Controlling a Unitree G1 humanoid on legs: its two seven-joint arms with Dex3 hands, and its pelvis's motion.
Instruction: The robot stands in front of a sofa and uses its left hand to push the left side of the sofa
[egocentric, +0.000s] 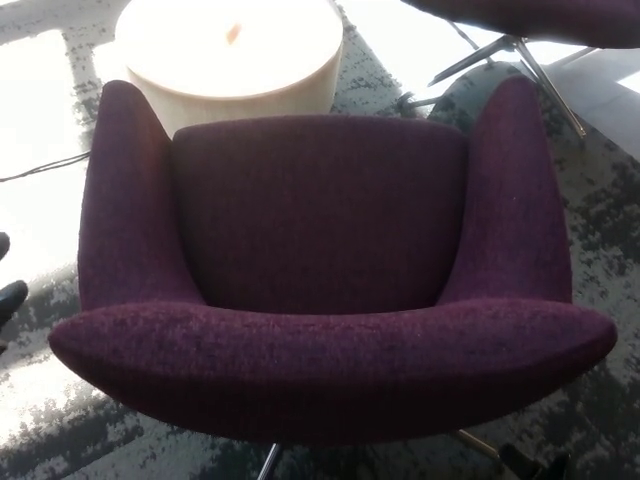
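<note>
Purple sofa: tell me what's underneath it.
Under the purple sofa, thin metal legs poke out at the near edge onto patterned carpet. The seat covers the rest of its base.

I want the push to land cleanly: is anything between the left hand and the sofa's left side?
Nothing visible. The left hand shows only at the picture's left edge, with bare carpet between it and the sofa.
</note>
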